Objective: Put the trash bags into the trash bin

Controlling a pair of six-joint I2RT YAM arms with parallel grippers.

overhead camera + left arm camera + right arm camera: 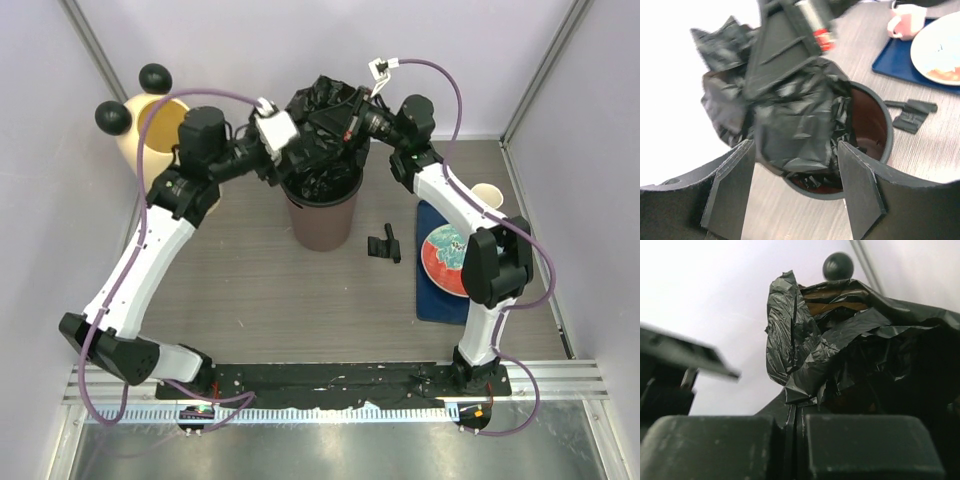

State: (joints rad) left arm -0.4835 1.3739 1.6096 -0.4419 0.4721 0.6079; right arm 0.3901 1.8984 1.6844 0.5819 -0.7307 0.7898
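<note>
Near the middle of the desk, the brown bucket (pixel 320 230) stands upright with the trash bag (pixel 320 105) heaped on its mouth, mostly above the rim; the right hand (pixel 795 412) is clenched on 1 fold of it; the left hand (pixel 795 145) is released, its 2 fingers (pixel 730 195) spread beside the bag. The thin bag could slide from that small pinch and flop outside; a hard tug could tip the bucket; the cream bin (pixel 140 150) sits in the far left corner.

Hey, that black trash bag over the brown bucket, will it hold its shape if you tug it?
Probably not: the trash bag is crumpled and sagging, so it is likely floppy and light. Its glossy film may slip in the pinch of the right gripper.
</note>
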